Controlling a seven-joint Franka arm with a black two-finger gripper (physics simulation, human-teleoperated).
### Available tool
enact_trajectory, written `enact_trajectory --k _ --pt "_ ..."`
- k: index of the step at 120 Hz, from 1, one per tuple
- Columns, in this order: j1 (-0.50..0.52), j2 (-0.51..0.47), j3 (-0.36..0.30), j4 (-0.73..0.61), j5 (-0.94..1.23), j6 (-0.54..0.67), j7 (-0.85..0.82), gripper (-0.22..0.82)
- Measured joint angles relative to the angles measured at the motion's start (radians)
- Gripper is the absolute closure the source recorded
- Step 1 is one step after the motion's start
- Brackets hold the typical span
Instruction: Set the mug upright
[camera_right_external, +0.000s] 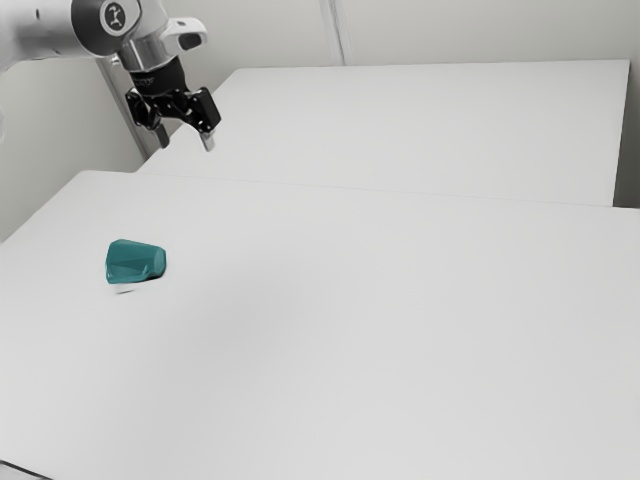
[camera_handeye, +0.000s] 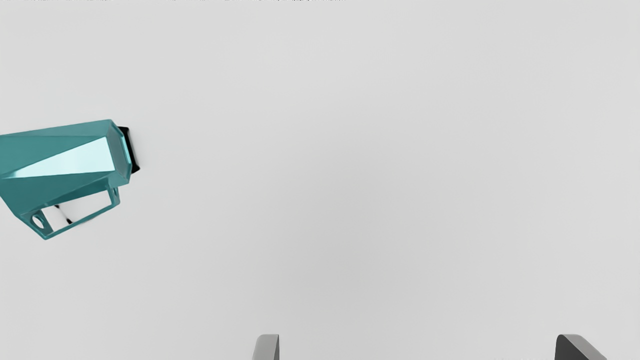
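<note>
My gripper (camera_right_external: 186, 143) hangs open in the air above the white table at the exterior view's upper left, nothing between its fingers. The teal faceted mug (camera_right_external: 135, 262) lies on its side on the table, lower than the gripper and apart from it. In the wrist view the mug (camera_handeye: 60, 155) is partly cut off by the picture's edge, its angular handle sticking out from its side and its base facing the area under my hand. The gripper's (camera_handeye: 417, 345) two fingertips stand wide apart there.
The white table (camera_right_external: 380, 330) spreads widely around the mug. Beyond it, a second white surface (camera_right_external: 420, 130) reaches toward pale walls (camera_right_external: 480, 30). A dark thin edge crosses the exterior view's bottom left corner.
</note>
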Motion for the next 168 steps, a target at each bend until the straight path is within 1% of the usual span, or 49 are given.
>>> enact_trajectory --k 36,56,82,96,119,132,150,159,168 --pt "0.002 -0.013 -0.003 -0.005 0.009 0.005 0.003 0.0" --pt "0.015 -0.036 0.0 -0.039 0.003 0.015 0.004 0.0" --pt "0.087 -0.082 0.0 -0.154 -0.016 0.039 0.002 0.0" --pt "0.133 -0.089 0.0 -0.181 -0.034 0.053 0.015 0.0" --pt "0.223 -0.072 0.0 -0.206 -0.102 0.101 0.134 0.0" --pt "0.308 -0.044 0.001 -0.21 -0.15 0.135 0.239 0.0" --pt "0.48 0.031 0.005 -0.202 -0.227 0.175 0.395 0.0" --pt "0.53 0.079 0.005 -0.188 -0.263 0.191 0.467 0.0" --pt "0.568 0.151 0.006 -0.146 -0.308 0.202 0.538 0.0"
